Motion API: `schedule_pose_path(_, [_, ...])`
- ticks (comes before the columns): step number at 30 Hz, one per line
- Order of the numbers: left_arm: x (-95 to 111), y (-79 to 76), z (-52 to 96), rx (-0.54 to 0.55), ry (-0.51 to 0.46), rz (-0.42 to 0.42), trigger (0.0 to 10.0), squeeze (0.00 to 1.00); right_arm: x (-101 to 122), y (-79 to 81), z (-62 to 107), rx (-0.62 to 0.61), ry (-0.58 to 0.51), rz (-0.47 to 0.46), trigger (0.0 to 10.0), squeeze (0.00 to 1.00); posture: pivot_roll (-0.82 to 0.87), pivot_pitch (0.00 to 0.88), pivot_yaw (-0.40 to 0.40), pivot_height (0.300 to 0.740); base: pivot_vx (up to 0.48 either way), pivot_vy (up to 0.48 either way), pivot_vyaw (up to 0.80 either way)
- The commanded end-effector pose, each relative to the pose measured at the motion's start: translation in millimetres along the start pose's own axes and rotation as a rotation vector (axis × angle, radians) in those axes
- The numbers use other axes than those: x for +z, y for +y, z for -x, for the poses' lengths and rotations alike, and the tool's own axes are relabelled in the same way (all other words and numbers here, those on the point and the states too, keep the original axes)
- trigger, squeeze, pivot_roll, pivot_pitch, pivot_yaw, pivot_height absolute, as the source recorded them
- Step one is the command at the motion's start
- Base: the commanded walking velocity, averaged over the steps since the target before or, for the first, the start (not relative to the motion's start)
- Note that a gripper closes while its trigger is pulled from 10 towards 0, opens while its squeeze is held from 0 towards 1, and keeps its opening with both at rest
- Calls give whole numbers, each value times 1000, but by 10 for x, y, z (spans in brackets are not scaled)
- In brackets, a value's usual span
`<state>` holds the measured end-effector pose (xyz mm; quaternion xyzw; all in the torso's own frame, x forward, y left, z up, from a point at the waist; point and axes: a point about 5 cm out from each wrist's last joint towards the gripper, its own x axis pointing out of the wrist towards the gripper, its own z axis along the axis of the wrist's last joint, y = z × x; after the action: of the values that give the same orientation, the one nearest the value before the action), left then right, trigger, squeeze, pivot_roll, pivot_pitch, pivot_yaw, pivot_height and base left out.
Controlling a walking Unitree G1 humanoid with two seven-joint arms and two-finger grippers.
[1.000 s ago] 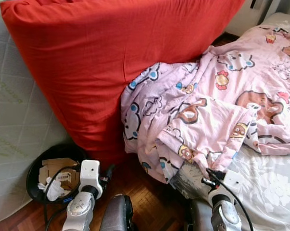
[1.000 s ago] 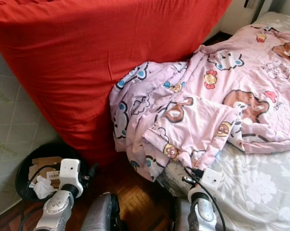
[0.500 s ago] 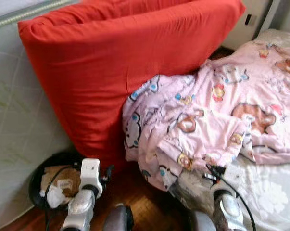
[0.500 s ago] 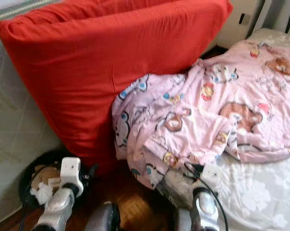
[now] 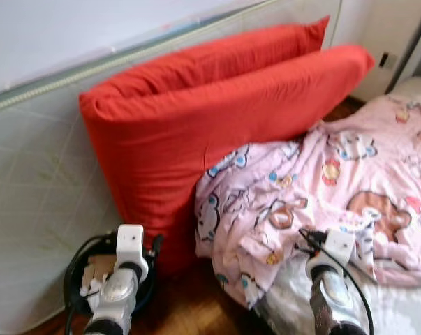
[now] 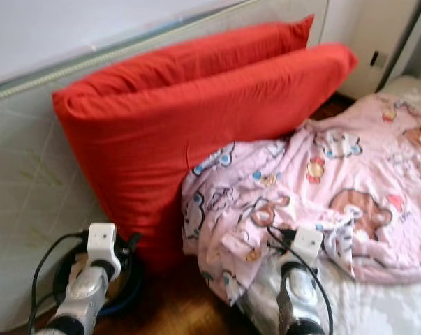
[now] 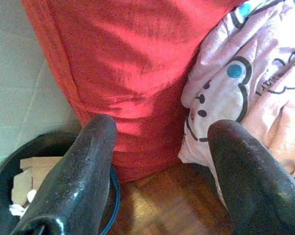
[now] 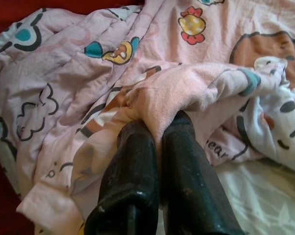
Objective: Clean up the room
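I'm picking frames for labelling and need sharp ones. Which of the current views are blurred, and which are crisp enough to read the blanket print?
Left eye and right eye views: soft all over, the red pillow edges and the pink blanket print smeared. Left wrist view: sharp on the pillow fabric, the left gripper slightly soft up close. Right wrist view: crisp, cartoon print readable, right gripper shut on a blanket fold.

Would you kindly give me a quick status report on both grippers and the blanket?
Right gripper shut on a fold of the pink blanket. Left gripper open, empty, low beside the black bin. Red pillows lean against the blanket's edge.
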<state>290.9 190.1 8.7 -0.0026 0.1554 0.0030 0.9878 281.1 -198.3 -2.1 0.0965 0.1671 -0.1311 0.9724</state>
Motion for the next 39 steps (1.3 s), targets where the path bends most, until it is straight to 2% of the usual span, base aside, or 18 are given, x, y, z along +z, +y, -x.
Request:
schedule_pose_path(1, [-52, 69, 10, 35, 42, 26, 10000, 0, 4, 57, -18, 13, 16, 13, 10000, 0, 31, 0, 58, 740, 0, 0, 0])
schedule_pose_path(10, [-34, 11, -30, 31, 57, 40, 10000, 0, 135, 45, -85, 16, -8, 42, 10000, 0, 24, 0, 49, 740, 0, 0, 0])
schedule_pose_path(17, [-16, -21, -47, 39, 52, 80, 10000, 0, 141, 60, -92, 20, -5, 58, 10000, 0, 27, 0, 41, 740, 0, 0, 0])
schedule_pose_path(24, [-38, -53, -36, 36, 49, 87, 10000, 0, 120, 67, -86, 22, 3, 65, 10000, 0, 45, 0, 27, 740, 0, 0, 0])
schedule_pose_path(27, [-58, -39, -24, 36, 53, 91, 10000, 0, 120, 72, -87, 19, 3, 79, 10000, 0, 40, 0, 21, 740, 0, 0, 0])
schedule_pose_path(32, [-17, -31, -44, 46, 39, 105, 10000, 0, 300, 79, -158, 30, -51, 81, 10000, 0, 44, 0, 17, 740, -147, 0, 0])
schedule_pose_path(39, [-24, 40, -36, 59, 46, 112, 10000, 0, 323, 64, -167, 8, -56, 69, 10000, 0, 45, 0, 17, 740, -248, 0, 0])
